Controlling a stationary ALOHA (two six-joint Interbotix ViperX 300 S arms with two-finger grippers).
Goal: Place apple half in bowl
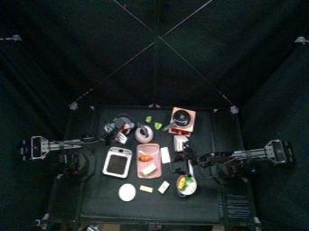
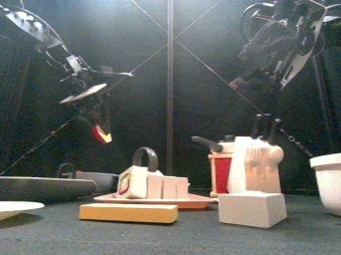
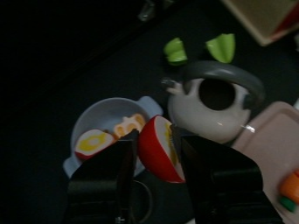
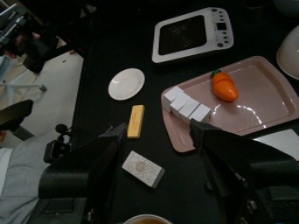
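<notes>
The apple half (image 3: 162, 149), red-skinned with pale flesh, sits between the jaws of my left gripper (image 3: 163, 171), which is shut on it. From the front, the apple half (image 2: 100, 132) hangs below the left gripper (image 2: 91, 108), high over the table's left side. A pale bowl (image 3: 103, 118) holding yellow and orange pieces lies just beyond the apple half, beside a white kettle (image 3: 216, 101). My right gripper (image 4: 163, 153) stands open and empty, raised over the table's right side.
A pink tray (image 4: 251, 109) carries a carrot (image 4: 225, 85) and white cubes (image 4: 184, 103). Near it lie a white scale (image 4: 193, 33), a white plate (image 4: 126, 83), a yellow block (image 4: 136, 121) and a small white box (image 4: 143, 168). Two green pieces (image 3: 219, 45) lie past the kettle.
</notes>
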